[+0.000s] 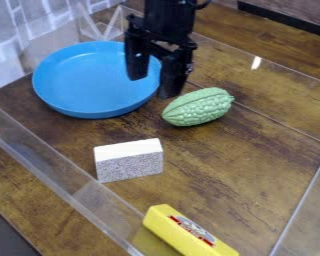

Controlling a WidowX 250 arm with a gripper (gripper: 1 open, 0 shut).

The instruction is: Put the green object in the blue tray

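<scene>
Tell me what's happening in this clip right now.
A single robot arm's end effector, jaws open and holding nothing, hangs at the right rim of the blue tray, just up-left of the green object lying on the wooden table. The green object isn't in the tray yet.

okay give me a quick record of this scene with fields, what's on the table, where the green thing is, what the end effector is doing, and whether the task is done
surface: dark wooden table behind a clear barrier
green object: lying on the table, right of the blue tray, outside it
blue tray: round dish, nothing in it
end effector: open, pointing down, over the tray's right rim, just left of the green object, holding nothing
other items: grey-white sponge block in front; yellow bar at the bottom edge
task status: not done, green object not yet grasped
</scene>
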